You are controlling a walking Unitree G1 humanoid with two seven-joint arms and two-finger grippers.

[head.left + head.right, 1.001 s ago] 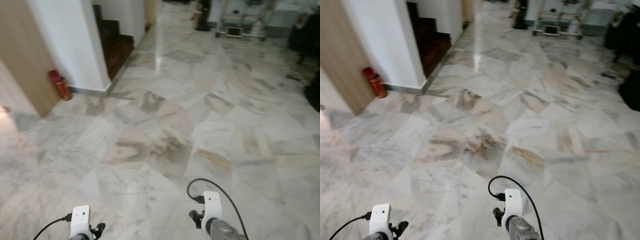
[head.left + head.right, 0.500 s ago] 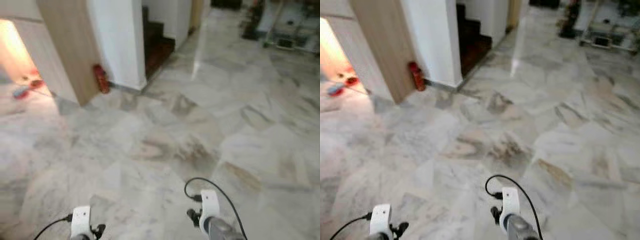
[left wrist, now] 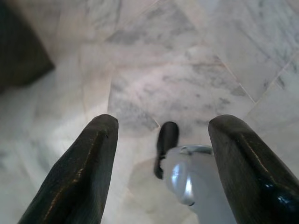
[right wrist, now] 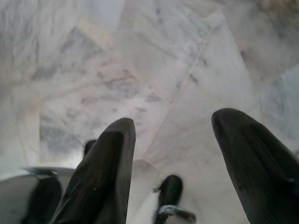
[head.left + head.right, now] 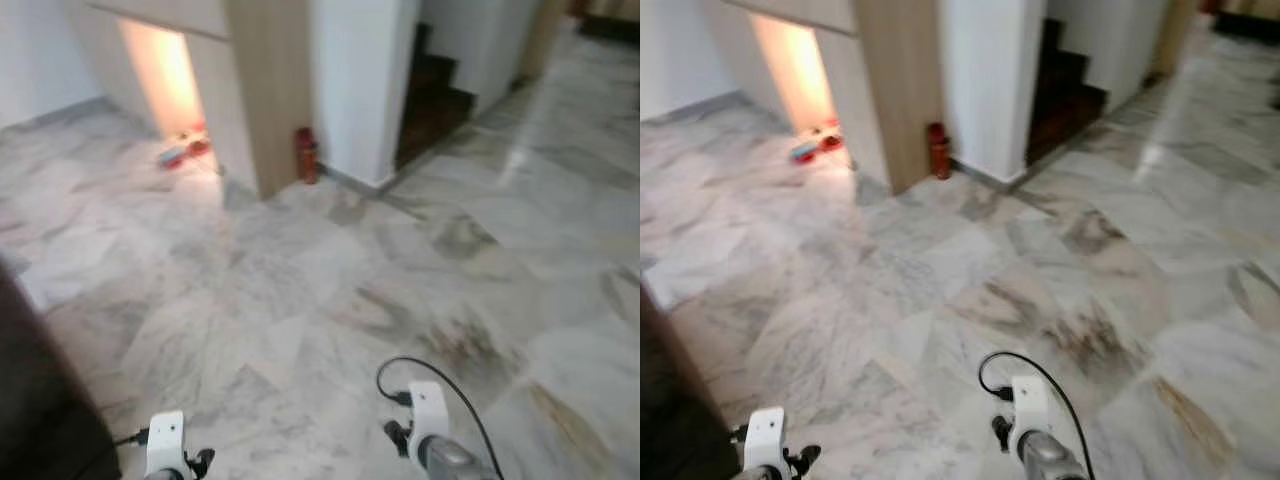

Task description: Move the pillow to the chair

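1. Marble floor (image 5: 330, 290) ran pale and veined across the whole room, and the view had swung hard to the left in the last second: the red fire extinguisher (image 5: 305, 155), earlier out at the left edge, now sat near the top centre beside the wooden panel (image 5: 262, 90).
2. At far left, a dark bulky shape (image 5: 45, 400) had come into the frame, cut off by the edge and too blurred to name — perhaps furniture, in my judgement.
3. Newly revealed next along was a warmly lit recess (image 5: 165, 75) with small red and blue items (image 5: 183, 152) on its floor, too small to identify.
4. Low in the frame, the left gripper (image 3: 161, 163) hung over bare tile, fingers spread wide and holding nothing.
5. Beside it, the right gripper (image 4: 173, 168) was likewise wide apart and empty over the floor.
6. At right, the dark stairway (image 5: 435, 95) slid toward the right edge.
7. No pillow or chair could be made out anywhere, so I judged the robot to be turning in search, with the pickup not begun.
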